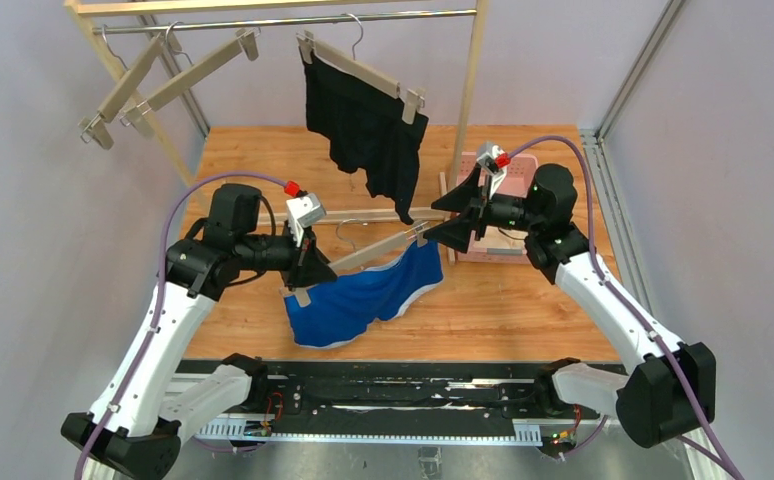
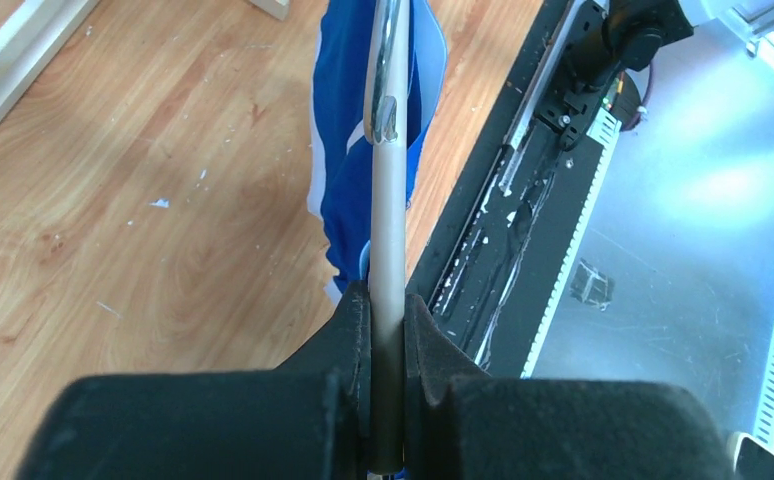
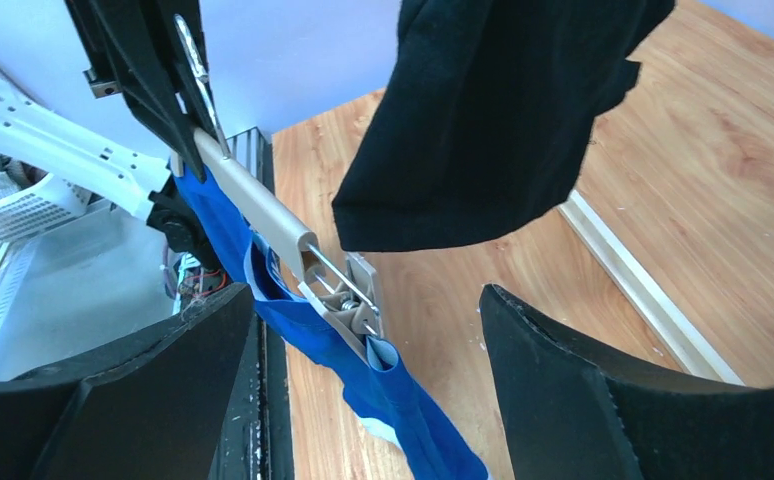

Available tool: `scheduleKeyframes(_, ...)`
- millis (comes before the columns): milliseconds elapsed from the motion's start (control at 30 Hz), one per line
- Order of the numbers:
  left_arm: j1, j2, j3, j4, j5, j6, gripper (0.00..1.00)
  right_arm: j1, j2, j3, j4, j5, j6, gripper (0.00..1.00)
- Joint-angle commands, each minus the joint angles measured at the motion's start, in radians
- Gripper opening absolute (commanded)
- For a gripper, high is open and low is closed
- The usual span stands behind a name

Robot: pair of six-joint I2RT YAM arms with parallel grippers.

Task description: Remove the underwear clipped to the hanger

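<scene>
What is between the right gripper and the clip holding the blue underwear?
Nothing visible. The open right gripper faces the clip on the blue underwear with clear space between them. The black underwear hangs just above that gap, not in it. The left gripper holds the hanger.

Pale lilac-grey walls (image 1: 23,120) close this booth in on three sides, plain and evenly lit, with no hard shadows anywhere. The table (image 1: 253,150) is warm orange wood grain, flecked here and there with white specks. At its far end stands a light wooden clothes rack (image 1: 478,70) carrying a thin metal rail (image 1: 263,22), its base batten (image 3: 633,270) lying flat on the boards. Aluminium posts (image 1: 643,60) run up the right-hand corner. Along the near edge a black strip (image 1: 393,400) borders a dull, scuffed metal sheet (image 2: 683,250).
</scene>
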Motion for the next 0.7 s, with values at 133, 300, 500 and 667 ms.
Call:
scheduleKeyframes(133, -0.013, 0.008, 0.026, 0.027, 0.070, 0.016, 0.00, -0.010, 0.013, 0.025, 0.102, -0.084, 0.044, 0.84)
scheduleKeyframes(300, -0.014, 0.026, 0.036, 0.028, 0.090, 0.020, 0.00, -0.009, -0.003, -0.003, 0.114, -0.085, 0.057, 0.83)
scheduleKeyframes(500, -0.016, 0.047, 0.055, 0.027, 0.106, 0.022, 0.00, -0.009, -0.012, -0.030, 0.124, -0.096, 0.072, 0.83)
scheduleKeyframes(667, -0.017, 0.054, 0.072, 0.026, 0.097, 0.014, 0.00, -0.009, -0.002, -0.047, 0.154, -0.107, 0.094, 0.81)
